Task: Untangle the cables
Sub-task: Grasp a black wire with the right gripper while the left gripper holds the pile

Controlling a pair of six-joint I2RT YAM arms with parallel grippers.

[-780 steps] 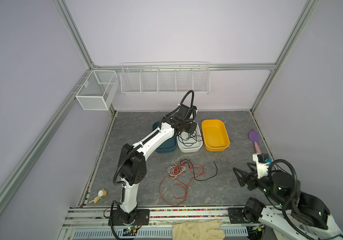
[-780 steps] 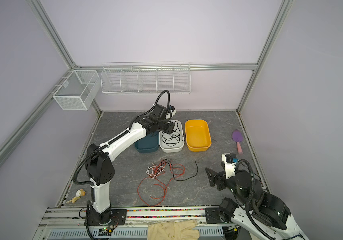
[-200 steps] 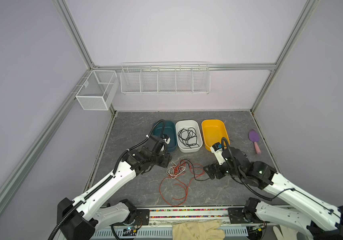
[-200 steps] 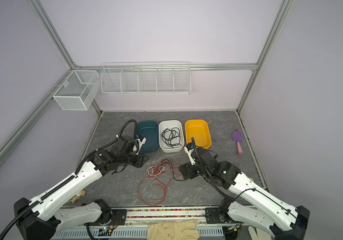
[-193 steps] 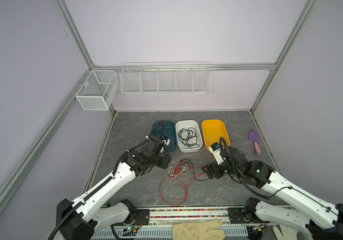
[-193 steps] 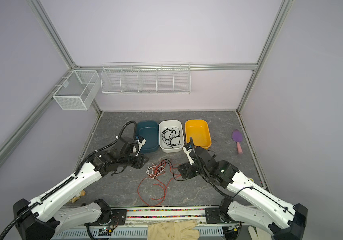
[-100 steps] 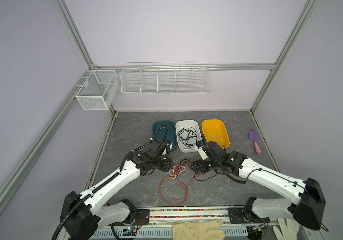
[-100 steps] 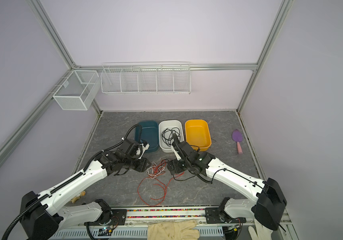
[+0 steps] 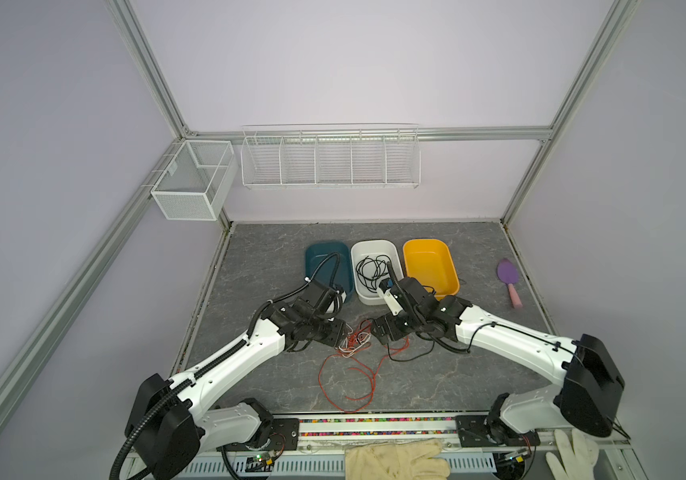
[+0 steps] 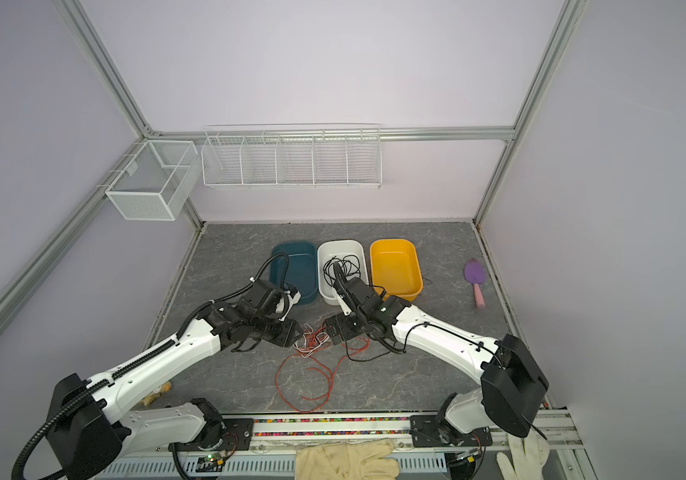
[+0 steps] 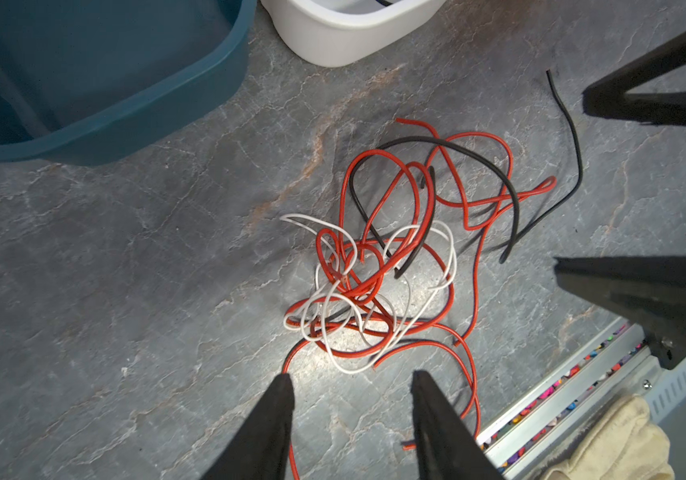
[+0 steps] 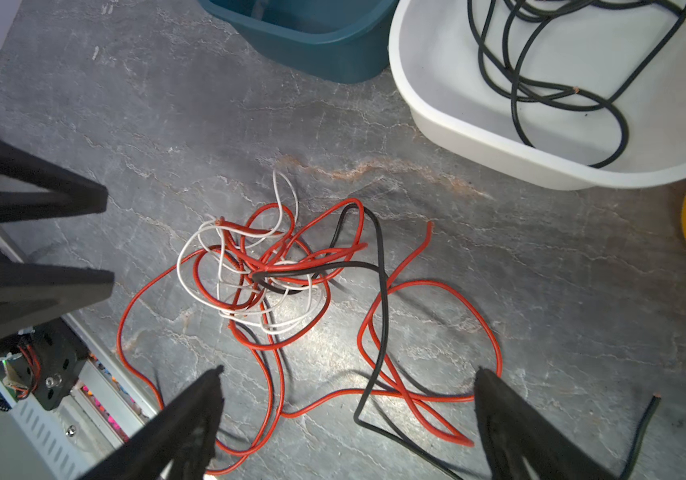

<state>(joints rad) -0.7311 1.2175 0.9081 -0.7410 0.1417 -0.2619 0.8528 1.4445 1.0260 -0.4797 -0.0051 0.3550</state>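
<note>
We start with the knot. The cables (image 11: 374,270), red, white and black, lie heaped on the grey table (image 11: 104,291), in front of the teal bin (image 11: 125,108) and the white bin (image 11: 333,37) and right between our two grippers. White strands and a red one are wound tight at the core. A black wire arches over the top, and long red loops spill toward the front rail (image 11: 574,376). One black cable (image 12: 540,95) already sits coiled in the white bin.

Our left gripper (image 11: 352,375) hovers at one edge of the heap, fingers (image 11: 268,419) about half apart with nothing between them. Our right gripper (image 12: 348,370) hangs over the opposite side, fingers (image 12: 183,419) spread wide and also empty, straddling a red loop and a black strand.

Here's where it could go wrong. With that wide spread, the right could close on two or three wires at once, and a pull would then drag the whole clump instead of freeing one strand. If we pull on opposite sides of the same core, we likely cinch the white-and-red knot tighter. These wires are thin and springy, so a pinch near the table may miss or let one slip out. The two grippers are close together, so a careless reach could knock them into each other. A long red loop could also catch on the rail.
</note>
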